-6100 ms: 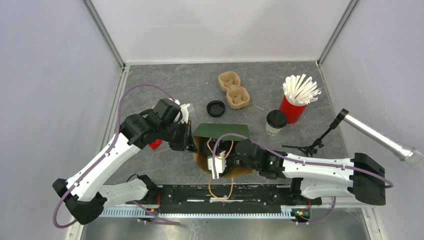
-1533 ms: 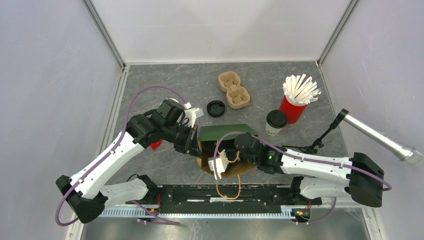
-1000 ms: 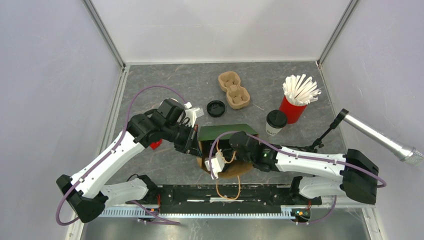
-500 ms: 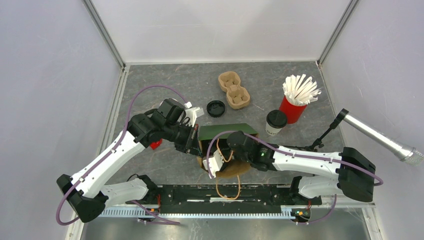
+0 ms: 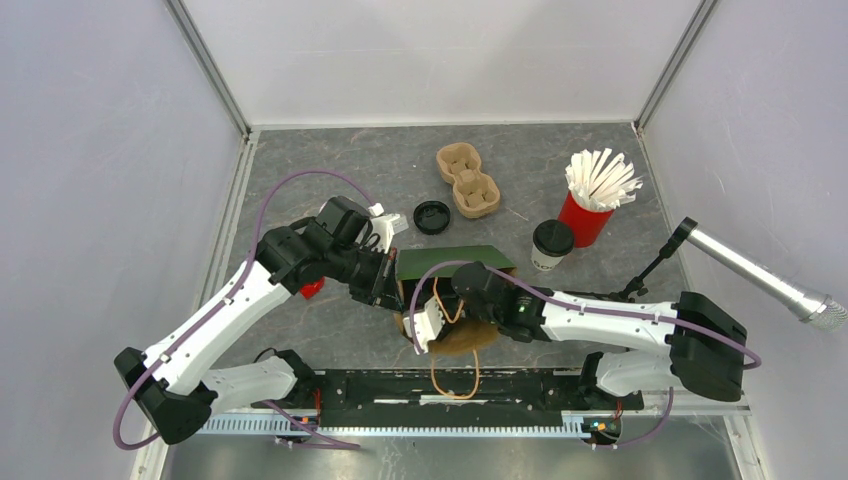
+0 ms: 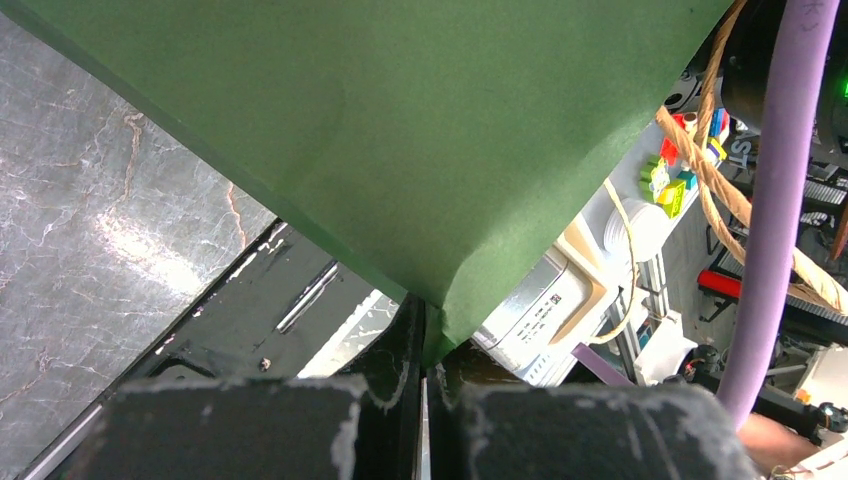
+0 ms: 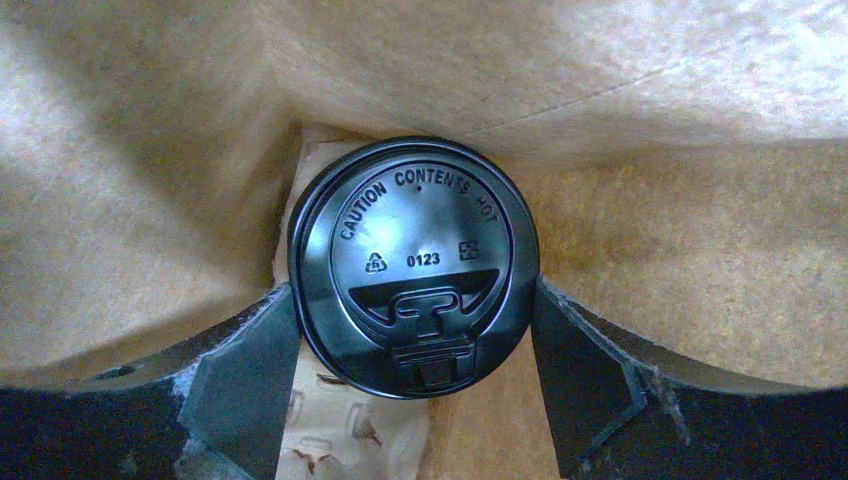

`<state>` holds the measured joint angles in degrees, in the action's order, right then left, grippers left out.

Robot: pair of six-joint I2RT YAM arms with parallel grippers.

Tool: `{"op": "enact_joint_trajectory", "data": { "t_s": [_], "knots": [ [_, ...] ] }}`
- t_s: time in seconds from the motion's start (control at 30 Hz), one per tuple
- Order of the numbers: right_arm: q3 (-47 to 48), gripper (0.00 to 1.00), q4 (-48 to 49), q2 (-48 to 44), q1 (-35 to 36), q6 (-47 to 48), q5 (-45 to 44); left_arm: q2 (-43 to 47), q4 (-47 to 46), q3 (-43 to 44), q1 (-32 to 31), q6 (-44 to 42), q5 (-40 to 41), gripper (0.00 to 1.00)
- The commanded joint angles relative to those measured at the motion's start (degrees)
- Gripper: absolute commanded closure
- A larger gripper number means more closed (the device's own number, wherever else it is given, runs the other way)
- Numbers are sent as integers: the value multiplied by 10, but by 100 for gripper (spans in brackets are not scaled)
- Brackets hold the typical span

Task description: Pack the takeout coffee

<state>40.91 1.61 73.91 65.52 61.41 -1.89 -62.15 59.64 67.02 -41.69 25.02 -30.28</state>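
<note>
Right jaws clasp coffee point(image 7: 415, 270), marbled tabletop point(image 5: 330, 160)

Reaches farther into the paper bag point(image 5: 468, 340) with the right gripper point(image 7: 415, 300), takeout coffee point(image 7: 415, 240) between its fingers. Swings the right arm's dark shoulder block point(image 5: 705, 345) leftward and a little up the view. Draws the bag's green side point(image 5: 455, 262) slightly rightward with the left gripper point(image 6: 424, 345), clamped on its fold.
</note>
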Motion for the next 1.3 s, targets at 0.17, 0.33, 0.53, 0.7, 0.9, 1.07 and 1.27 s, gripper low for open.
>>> {"op": "enact_joint_trajectory", "data": {
  "t_s": [0.17,0.33,0.53,0.7,0.9,1.07,1.27],
  "knots": [
    [15,28,-10,4,-4,-28,-20,6,-10,13,-2,-6,-41,98],
    [23,19,-10,-21,-3,-33,-12,6,-10,13,-2,-1,-36,98],
    [27,9,-30,-27,-4,-30,-8,7,-3,14,-2,-2,-28,98],
    [39,5,-36,-32,-3,-28,-1,5,4,18,-2,-4,-23,98],
    [51,2,-50,-38,-3,-28,17,-1,9,21,-2,-6,-24,98],
    [59,2,-66,-40,-3,-29,17,-1,11,21,-3,-6,-23,98],
    [73,3,-89,-43,-3,-37,17,-9,21,38,-3,-9,-20,98]
  ]
}}
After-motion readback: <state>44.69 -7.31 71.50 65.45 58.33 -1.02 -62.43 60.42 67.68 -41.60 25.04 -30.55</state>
